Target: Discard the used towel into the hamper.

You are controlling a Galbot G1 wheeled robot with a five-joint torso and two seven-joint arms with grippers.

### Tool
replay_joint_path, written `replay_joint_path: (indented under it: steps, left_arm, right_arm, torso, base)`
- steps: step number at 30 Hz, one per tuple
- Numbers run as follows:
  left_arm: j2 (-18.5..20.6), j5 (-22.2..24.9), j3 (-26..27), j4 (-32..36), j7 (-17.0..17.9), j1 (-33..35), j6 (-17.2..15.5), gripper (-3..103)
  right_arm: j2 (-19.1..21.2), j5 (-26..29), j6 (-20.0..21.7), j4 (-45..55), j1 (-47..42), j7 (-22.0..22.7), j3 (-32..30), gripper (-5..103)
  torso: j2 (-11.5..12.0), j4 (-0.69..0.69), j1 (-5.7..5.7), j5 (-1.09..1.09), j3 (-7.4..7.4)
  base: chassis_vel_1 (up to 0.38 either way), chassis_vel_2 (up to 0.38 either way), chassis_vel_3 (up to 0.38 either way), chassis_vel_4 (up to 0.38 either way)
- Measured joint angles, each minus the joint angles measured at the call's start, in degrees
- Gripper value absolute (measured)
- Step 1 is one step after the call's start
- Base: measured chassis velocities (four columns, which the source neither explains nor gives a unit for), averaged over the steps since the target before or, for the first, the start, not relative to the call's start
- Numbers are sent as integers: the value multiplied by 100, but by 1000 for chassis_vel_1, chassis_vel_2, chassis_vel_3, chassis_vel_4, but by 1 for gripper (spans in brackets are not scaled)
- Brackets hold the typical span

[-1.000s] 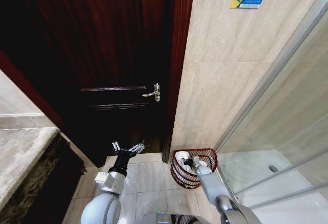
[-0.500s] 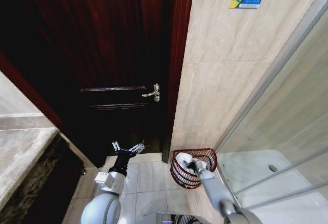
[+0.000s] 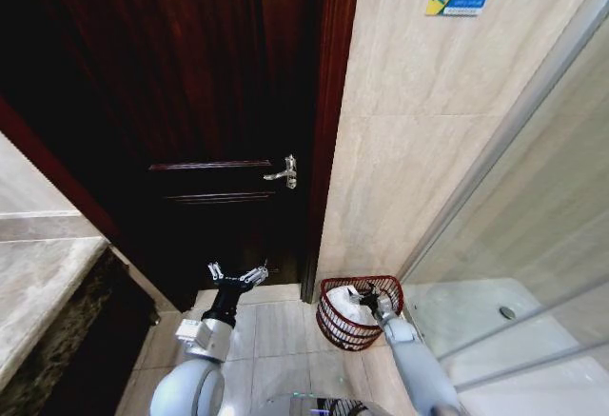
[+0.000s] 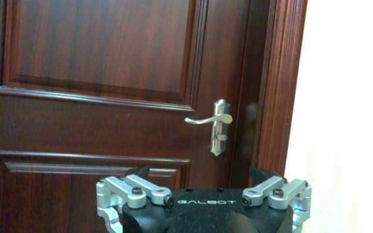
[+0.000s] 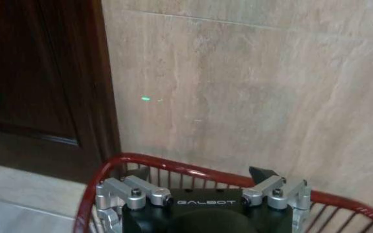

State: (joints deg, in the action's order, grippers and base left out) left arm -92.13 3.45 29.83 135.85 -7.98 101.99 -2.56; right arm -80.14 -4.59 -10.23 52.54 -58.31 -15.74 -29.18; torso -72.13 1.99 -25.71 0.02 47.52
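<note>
We face a dark wooden door [image 3: 190, 130] that takes up most of the left and centre, its red-brown frame [image 3: 333, 121] running down to the floor beside a pale stone-tiled wall [image 3: 419, 149]. A glass shower partition [image 3: 533, 245] slants in from the right, and a stone counter edge [image 3: 38, 292] closes off our left side. Between these boundaries lies a narrow patch of beige floor tiles [image 3: 271, 326], open in front of the door.

The hamper [image 3: 333, 326], a red wire basket, stands on the floor in the corner where the wall meets the foot of the partition, just right of the door frame. A white towel [image 3: 354, 307] lies inside it, below the rim. From the right wrist view we see the hamper's rim [image 5: 173, 165] curving close to the wall, with only a thin strip of room behind it.

Our right gripper [image 3: 373, 298] reaches over the hamper's mouth, above the towel, with its fingers spread apart and nothing between them; in its own wrist view the two fingertips stand wide over the basket. Our left gripper [image 3: 238, 276] hangs over the open floor in front of the door, well apart from the hamper, its jaws likewise apart and empty. In the left wrist view the silver door handle [image 4: 215, 124] sits ahead of it, near the frame.
</note>
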Motion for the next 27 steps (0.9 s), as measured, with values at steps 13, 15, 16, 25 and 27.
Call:
replay_joint_path:
  steps: [13, 15, 16, 25, 27]
  left_arm:
    - [1, 0, 0, 0, 0, 0, 0, 100]
    - [0, 0, 0, 0, 0, 0, 0, 100]
    - [0, 0, 0, 0, 0, 0, 0, 100]
    - [0, 0, 0, 0, 0, 0, 0, 100]
    - [0, 0, 0, 0, 0, 0, 0, 100]
  right_arm:
    - [-52, 1357, 97, 2518, -1566, 359, -448, 100]
    - [-184, 1481, 136, 3259, -1959, 298, -596, 100]
    - [-254, 1494, 144, 3644, -2136, 307, -645, 100]
    - [-481, 1617, 383, 5744, -2967, 501, -698, 100]
    - [-580, 1614, 487, 6413, -3192, 562, -681, 100]
  torso:
    - [0, -2, 0, -2, 0]
    - [0, -2, 0, -2, 0]
    - [0, -1, 0, -1, 0]
    - [0, 0, 0, -3, 0]
    - [0, -1, 0, -3, 0]
  base:
    - [0, 0, 0, 0]
    - [0, 0, 0, 0]
    - [0, 0, 0, 0]
    - [0, 0, 0, 0]
    - [0, 0, 0, 0]
